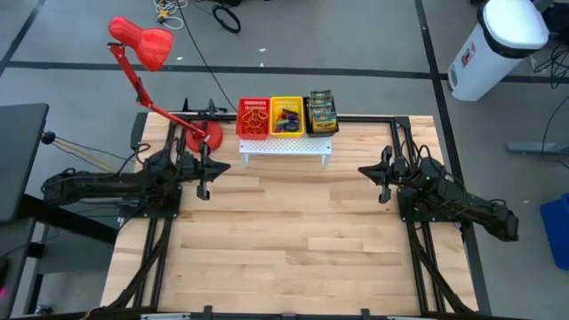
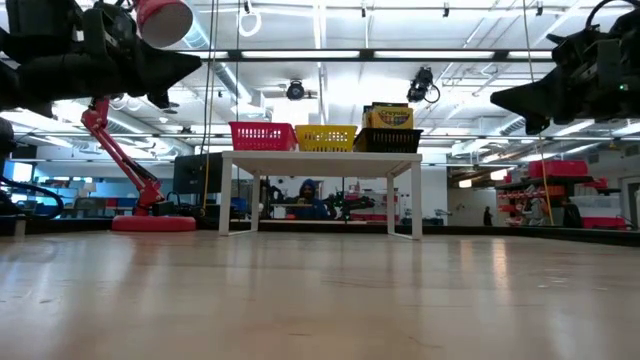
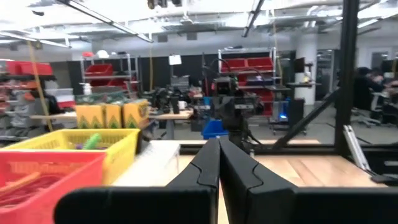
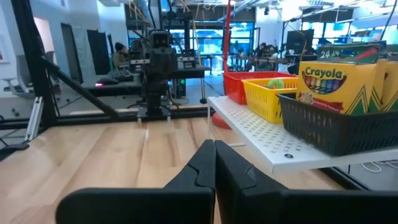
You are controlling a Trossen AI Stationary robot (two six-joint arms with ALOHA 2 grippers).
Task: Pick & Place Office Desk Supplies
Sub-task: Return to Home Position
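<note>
Left gripper & right gripper both clenched, empty, raised at opp. table sides; crayon boxes in black bin on rack.

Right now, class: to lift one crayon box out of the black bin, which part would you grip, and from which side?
Probably its top end, from straight above. The crayon box stands upright in the black bin, packed beside others. Only its upper part clears the bin's wall, so lower down it is walled in.
</note>
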